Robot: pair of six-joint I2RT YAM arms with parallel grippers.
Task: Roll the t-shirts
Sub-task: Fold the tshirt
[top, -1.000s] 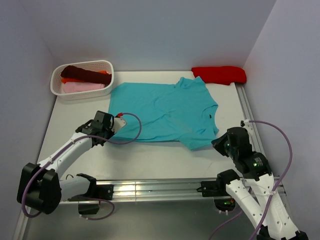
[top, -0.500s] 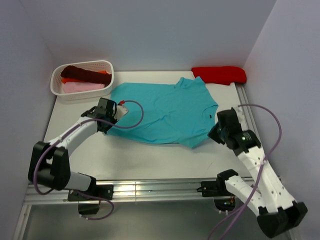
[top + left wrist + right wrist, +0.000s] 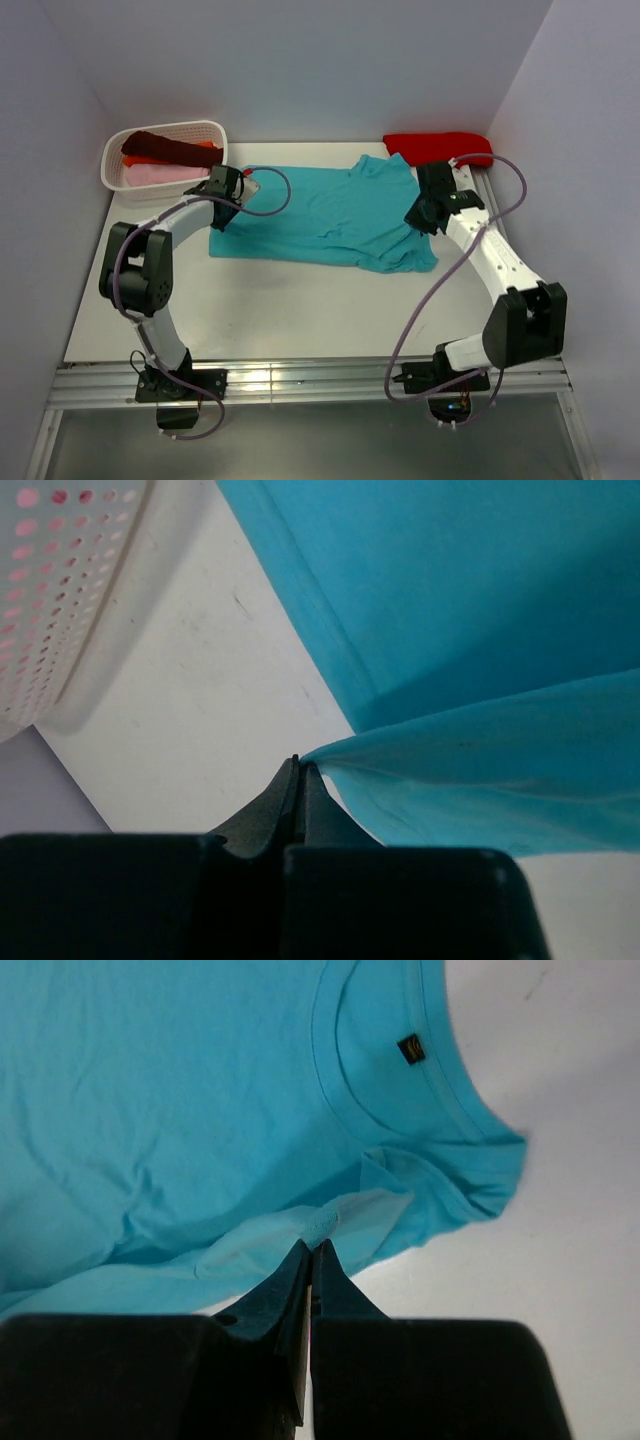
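On the white table (image 3: 300,310), in the top view, the teal t-shirt (image 3: 330,210) lies between the two arms. The left gripper (image 3: 222,208) is at its left edge, just beside the white basket (image 3: 216,130) that holds a maroon t-shirt (image 3: 165,148), a pink t-shirt (image 3: 160,175) and an orange t-shirt (image 3: 207,146). The right gripper (image 3: 425,215) is at the shirt's right side, near the red t-shirt (image 3: 440,148) at the far corner.

In the left wrist view, the left gripper (image 3: 300,765) is pressed together on a lifted corner of the teal t-shirt (image 3: 480,630), with the basket (image 3: 60,590) nearby.

In the right wrist view, the right gripper (image 3: 312,1248) is clamped on a fold of the teal t-shirt (image 3: 200,1090), below the collar and its label (image 3: 411,1049).
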